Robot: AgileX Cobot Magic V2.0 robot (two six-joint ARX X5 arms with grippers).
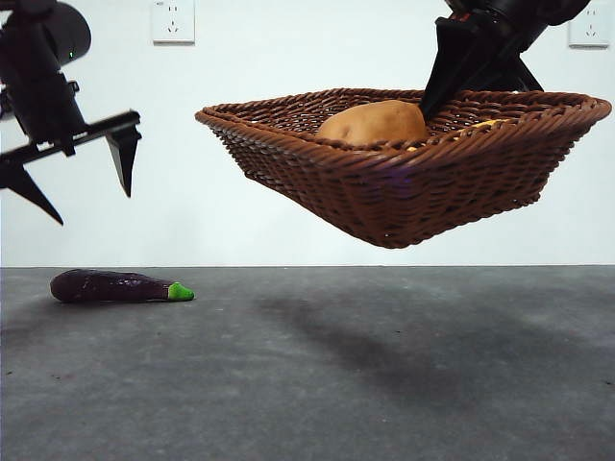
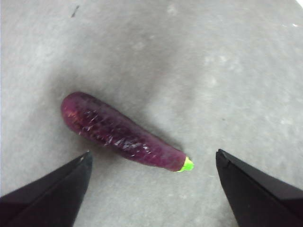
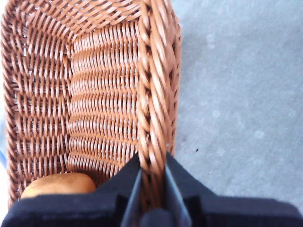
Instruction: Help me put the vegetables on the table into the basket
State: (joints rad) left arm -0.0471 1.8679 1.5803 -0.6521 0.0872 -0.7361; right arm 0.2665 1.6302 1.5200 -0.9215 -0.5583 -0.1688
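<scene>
Eggplant (image 2: 123, 132): lying flat on the table (image 1: 384, 384) near its left edge, the one vegetable not yet in the basket.
Left gripper (image 2: 151, 163): hovering above the eggplant, jaws spread wide either side of it, apparently lined up for a pick.
Basket (image 1: 404, 182): held tilted in the air, clear of the table.
Right gripper (image 3: 152, 182): jaws clenched on the basket's braided rim, holding it up.
Potato (image 1: 373, 123): resting inside the basket.
Surroundings: dark grey speckled table; white wall with two sockets (image 1: 173, 19).
</scene>
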